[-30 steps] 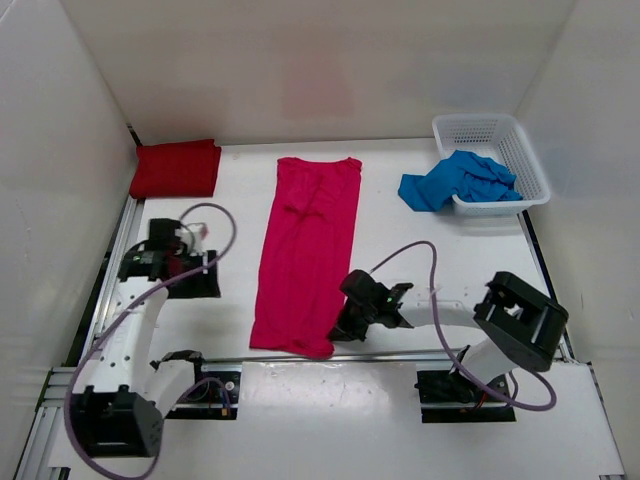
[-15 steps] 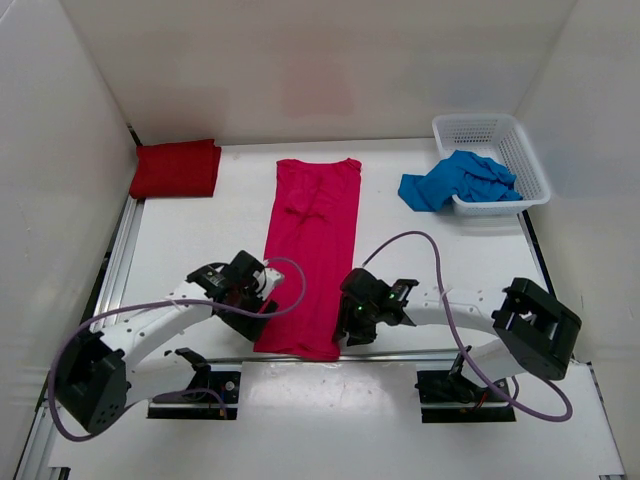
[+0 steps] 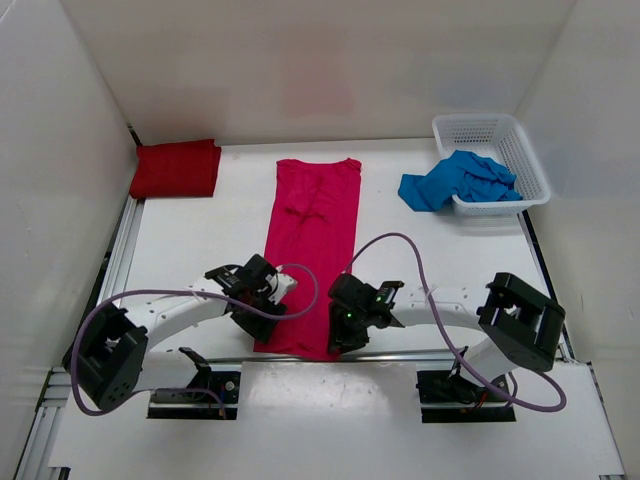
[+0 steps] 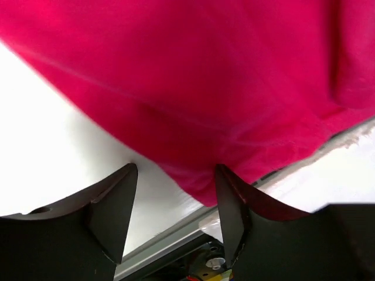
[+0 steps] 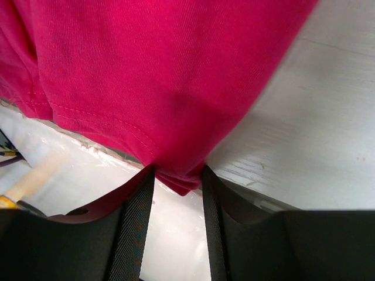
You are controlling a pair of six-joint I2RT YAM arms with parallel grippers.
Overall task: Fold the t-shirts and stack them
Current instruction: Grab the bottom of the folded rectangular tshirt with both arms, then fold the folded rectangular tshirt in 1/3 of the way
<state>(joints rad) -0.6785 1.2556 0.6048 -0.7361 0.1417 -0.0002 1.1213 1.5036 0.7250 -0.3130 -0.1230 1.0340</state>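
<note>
Shirt corners are where both arms work: the bright pink shirt (image 3: 312, 250) lies as one long flat strip in the middle of the table (image 3: 200, 235), and its lower end reaches your two grippers. Your left gripper (image 4: 176, 175) stands spread at the lower left corner with the cloth tip between its fingers, and your right gripper (image 5: 177, 172) is also apart, astride the lower right corner. The dark red shirt (image 3: 176, 169) sits folded at upper left, and the blue shirt (image 3: 455, 180) hangs out of the white basket (image 3: 470, 128) at upper right.
</note>
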